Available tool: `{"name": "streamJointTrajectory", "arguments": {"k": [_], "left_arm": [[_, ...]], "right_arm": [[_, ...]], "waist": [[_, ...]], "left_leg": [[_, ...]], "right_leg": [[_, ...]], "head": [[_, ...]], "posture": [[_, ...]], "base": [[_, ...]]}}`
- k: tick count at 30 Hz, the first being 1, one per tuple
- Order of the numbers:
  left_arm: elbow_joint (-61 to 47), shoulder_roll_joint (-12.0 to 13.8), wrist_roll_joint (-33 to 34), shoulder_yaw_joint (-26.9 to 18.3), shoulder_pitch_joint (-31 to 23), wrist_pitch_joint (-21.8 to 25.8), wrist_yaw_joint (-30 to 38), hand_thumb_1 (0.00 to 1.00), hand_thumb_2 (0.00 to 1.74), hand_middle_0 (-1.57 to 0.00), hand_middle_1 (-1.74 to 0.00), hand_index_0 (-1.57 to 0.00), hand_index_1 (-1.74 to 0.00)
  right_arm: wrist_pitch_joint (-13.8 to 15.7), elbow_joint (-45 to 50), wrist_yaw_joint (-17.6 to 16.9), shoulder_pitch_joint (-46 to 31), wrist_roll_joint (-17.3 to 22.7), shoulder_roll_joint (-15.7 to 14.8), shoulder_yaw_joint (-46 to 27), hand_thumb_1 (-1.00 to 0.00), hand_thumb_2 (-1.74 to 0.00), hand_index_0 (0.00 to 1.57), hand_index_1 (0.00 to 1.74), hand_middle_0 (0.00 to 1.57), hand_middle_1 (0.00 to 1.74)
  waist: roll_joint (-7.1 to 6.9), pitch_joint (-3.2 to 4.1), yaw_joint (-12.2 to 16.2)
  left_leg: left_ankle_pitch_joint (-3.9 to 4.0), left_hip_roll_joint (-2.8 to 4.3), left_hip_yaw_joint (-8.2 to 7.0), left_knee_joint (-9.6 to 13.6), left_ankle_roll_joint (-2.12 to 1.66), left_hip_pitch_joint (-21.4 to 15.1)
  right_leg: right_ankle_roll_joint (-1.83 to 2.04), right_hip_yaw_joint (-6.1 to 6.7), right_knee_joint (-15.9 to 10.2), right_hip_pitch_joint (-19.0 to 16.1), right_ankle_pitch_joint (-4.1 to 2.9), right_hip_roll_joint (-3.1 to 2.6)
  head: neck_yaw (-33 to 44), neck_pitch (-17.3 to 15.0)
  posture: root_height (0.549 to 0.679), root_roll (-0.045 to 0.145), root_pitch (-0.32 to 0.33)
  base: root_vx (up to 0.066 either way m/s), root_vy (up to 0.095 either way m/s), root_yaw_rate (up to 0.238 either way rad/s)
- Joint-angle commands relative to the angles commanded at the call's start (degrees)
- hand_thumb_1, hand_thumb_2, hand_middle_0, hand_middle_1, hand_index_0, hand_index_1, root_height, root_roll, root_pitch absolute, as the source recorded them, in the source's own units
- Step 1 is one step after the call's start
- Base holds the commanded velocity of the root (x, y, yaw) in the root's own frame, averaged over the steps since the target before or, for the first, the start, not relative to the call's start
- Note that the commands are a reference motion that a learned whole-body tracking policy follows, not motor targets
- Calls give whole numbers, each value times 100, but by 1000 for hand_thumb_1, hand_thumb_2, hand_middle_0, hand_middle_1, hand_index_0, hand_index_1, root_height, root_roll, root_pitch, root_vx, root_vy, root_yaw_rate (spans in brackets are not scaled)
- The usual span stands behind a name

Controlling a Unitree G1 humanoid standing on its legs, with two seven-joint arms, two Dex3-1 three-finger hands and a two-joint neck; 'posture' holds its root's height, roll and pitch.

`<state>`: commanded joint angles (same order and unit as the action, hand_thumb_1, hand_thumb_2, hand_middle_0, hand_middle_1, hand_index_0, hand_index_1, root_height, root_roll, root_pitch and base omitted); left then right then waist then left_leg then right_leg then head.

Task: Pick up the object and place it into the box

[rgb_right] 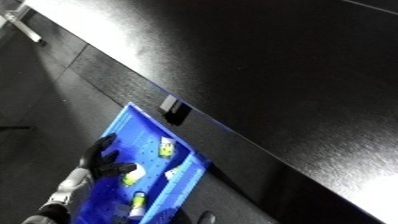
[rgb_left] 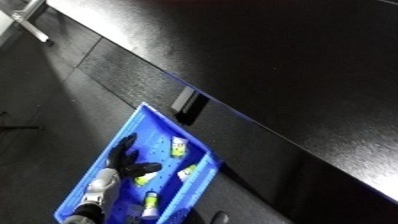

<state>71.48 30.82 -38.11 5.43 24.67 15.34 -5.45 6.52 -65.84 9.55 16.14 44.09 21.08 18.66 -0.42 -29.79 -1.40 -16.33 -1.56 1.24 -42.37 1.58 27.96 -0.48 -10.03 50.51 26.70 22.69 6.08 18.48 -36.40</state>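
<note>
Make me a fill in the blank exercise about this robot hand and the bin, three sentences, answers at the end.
1. The bin under the robot hand is coloured ____.
2. The small yellow and white objects lie ____ the bin.
3. The large dark table lies to the bin's ____ in the view.

Missing words: blue; inside; right
</note>
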Motion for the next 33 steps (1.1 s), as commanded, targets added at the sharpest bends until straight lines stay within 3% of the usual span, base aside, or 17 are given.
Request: {"name": "streamJointTrajectory", "arguments": {"k": [4, 7, 12, 16, 19, 23, 28, 33], "left_arm": [[-191, -258, 159, 292, -64, -35, 16, 0, 0, 0, 0, 0, 0], [-324, -467, 255, 540, -51, -84, 93, 0, 0, 0, 0, 0, 0], [-391, -624, 345, 701, -100, -143, 156, 0, 0, 0, 0, 0, 0], [-391, -672, 353, 701, -185, -187, 143, 0, 0, 0, 0, 0, 0], [-363, -711, 389, 662, -333, -224, 45, 0, 0, 0, 0, 0, 0], [-352, -734, 413, 664, -429, -263, -21, 0, 0, 0, 0, 0, 0], [-329, -805, 391, 694, -527, -439, -285, 0, 0, 0, 0, 0, 0], [-305, -899, 336, 745, -600, -470, -516, 0, 0, 0, 0, 0, 0]], "right_arm": [[19, -127, -10, 171, -80, 9, -76, 0, 0, 0, 0, 0, 0], [-39, -204, -6, 344, -166, 81, -133, 0, 0, 0, 0, 0, 0], [-47, -283, 48, 430, -345, 141, -210, 0, 0, 0, 0, 0, 0], [-45, -306, 93, 448, -448, 173, -254, 0, 0, 0, 0, 0, 0], [-58, -306, 130, 433, -576, 193, -298, 0, 0, 0, 0, 0, 0], [-78, -319, 162, 417, -634, 214, -331, 0, 0, 0, 0, 0, 0], [-134, -324, 182, 376, -684, 204, -385, 0, 0, 0, 0, 0, 0], [-127, -358, 200, 333, -695, 187, -476, 0, 0, 0, 0, 0, 0]], "waist": [[56, 0, 36], [93, 0, 96], [132, 0, 181], [152, 0, 216], [175, 0, 257], [199, 0, 276], [233, 0, 300], [265, 5, 325]], "left_leg": [[47, 23, -28, 116, -32, -72], [41, 40, -65, 128, -46, -102], [-77, 35, -118, -15, 14, -119], [-161, 27, -162, -107, 57, -123], [-245, 30, -207, -192, 106, -144], [-274, 32, -224, -198, 123, -183], [-265, 30, -232, -86, 119, -331], [-191, 46, -249, 167, 74, -557]], "right_leg": [[31, 50, -79, 20, -105, -2], [65, 93, -183, 50, -239, 11], [93, 143, -179, 100, -325, 27], [98, 176, -152, 126, -338, 16], [78, 218, -93, 131, -307, -16], [62, 243, -69, 112, -283, -38], [47, 290, -133, -1, -275, -63], [62, 325, -336, -186, -318, -76]], "head": [[-1065, -235], [-1951, -530], [-2676, -513], [-3007, -356], [-3356, -159], [-3492, -46], [-3541, 66], [-3357, 76]], "posture": [[626, 32, 15], [627, 33, 17], [626, 33, 11], [626, 33, 9], [625, 32, 6], [624, 32, 4], [626, 32, -2], [631, 34, -9]], "base": [[-49, 41, -85], [-37, 47, -73], [4, 50, -125], [3, 41, -155], [15, 36, -145], [22, 26, -94], [30, 6, -40], [27, -3, -22]]}}
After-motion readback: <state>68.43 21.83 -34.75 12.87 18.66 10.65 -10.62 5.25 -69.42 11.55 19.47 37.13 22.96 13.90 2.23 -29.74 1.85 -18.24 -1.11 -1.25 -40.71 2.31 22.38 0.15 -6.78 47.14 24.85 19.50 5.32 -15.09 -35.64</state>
